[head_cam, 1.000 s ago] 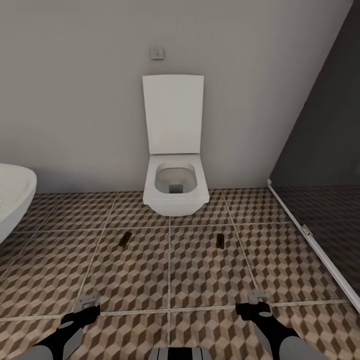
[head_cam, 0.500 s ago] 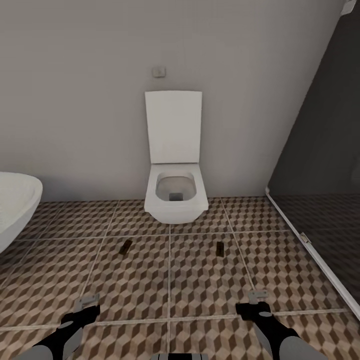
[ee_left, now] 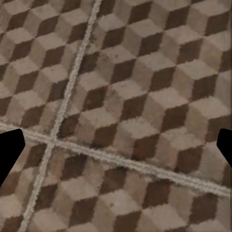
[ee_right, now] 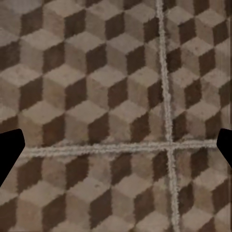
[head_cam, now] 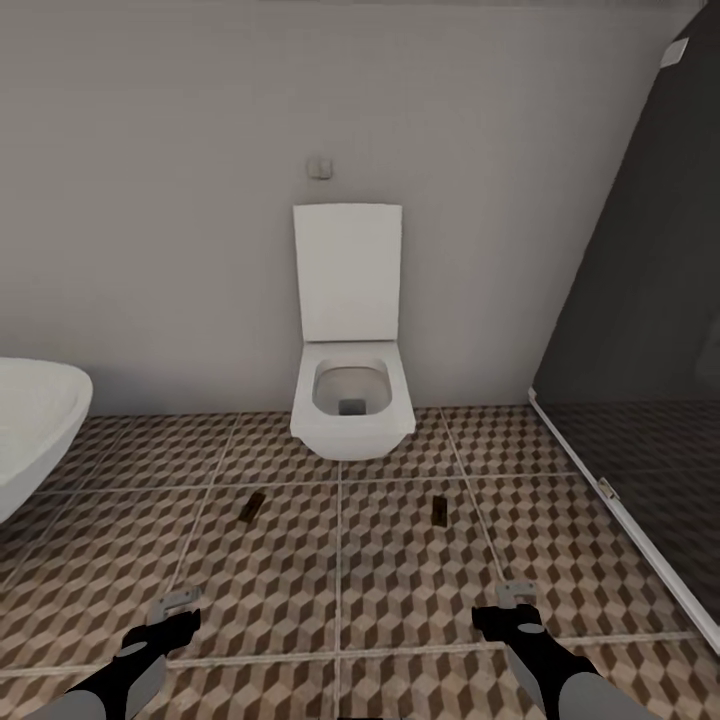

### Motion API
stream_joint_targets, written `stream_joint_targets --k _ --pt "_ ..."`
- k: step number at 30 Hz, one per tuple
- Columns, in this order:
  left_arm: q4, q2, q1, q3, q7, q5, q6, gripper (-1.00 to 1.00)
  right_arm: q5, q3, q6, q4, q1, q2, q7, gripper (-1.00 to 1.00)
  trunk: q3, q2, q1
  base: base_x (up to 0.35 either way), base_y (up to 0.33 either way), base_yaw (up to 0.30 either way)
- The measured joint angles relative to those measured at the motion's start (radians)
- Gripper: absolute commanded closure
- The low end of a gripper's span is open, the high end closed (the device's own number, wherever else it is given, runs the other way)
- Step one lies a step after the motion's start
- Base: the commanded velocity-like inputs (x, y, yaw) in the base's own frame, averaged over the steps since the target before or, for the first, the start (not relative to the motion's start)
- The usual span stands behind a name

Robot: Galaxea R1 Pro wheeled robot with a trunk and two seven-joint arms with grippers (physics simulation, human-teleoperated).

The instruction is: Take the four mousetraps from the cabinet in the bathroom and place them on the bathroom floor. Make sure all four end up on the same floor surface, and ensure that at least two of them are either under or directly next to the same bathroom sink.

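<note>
While both arms hang low at the bottom of the head view, the left pincer [head_cam: 172, 612] and the right pincer [head_cam: 512, 600] are seen empty, each with its jaws spread apart; in the wrist views the dark fingertips [ee_left: 9, 150] sit at the picture's edges with nothing but patterned tile between them. Beyond them, on the bathroom floor [head_cam: 340, 590], two mousetraps are seen lying flat in front of the toilet [head_cam: 350, 400]. One mousetrap [head_cam: 252, 506] lies ahead of the left pincer and slightly inward of it, its long axis slanted away toward the toilet. The other mousetrap [head_cam: 438, 510] lies ahead of the right pincer and also inward of it, its long axis running nearly straight away from the robot. Each is well apart from its nearer pincer. Their metal parts are too small to be made out. A white rounded basin [head_cam: 35, 425] is seen at the left edge; it is probably the sink rather than a bathtub, so the left arm would be judged nearer for any shift toward a sink.
</note>
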Motion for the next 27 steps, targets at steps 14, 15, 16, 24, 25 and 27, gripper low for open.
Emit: stream_joint_targets --k 14,15,16,24,25,27 --pt "0.0 -0.001 0.0 0.0 0.0 0.001 0.0 -1.0 0.0 0.001 -0.006 0.0 0.0 0.0 0.0 -1.0 0.044 0.098 -0.054 0.0 0.0 0.0" --pt "0.0 -0.001 0.0 0.0 0.0 0.001 0.0 -1.0 0.0 0.001 -0.006 0.0 0.0 0.0 0.001 -1.0 0.047 0.105 -0.058 0.0 0.0 0.0" --pt "0.0 -0.001 0.0 0.0 0.0 0.001 0.0 -1.0 0.0 0.001 -0.007 0.0 0.0 0.0 0.001 -1.0 0.05 0.112 -0.061 0.0 0.0 0.0" --pt "0.0 -0.001 0.0 0.0 0.0 0.001 0.0 -1.0 0.0 0.004 -0.011 -0.003 0.0 0.0 0.003 -1.0 0.075 0.168 -0.092 0.0 0.0 0.0" --pt "0.0 -0.001 0.0 0.0 0.0 0.001 0.0 -1.0 0.001 0.006 -0.012 -0.004 0.0 0.0 0.003 -1.0 0.078 0.175 -0.096 0.0 0.0 0.0" --pt "0.0 -0.001 0.0 0.0 0.0 0.001 0.0 -1.0 0.001 0.008 -0.012 -0.006 0.0 0.0 0.003 -1.0 0.085 0.189 -0.104 0.0 0.0 0.0"
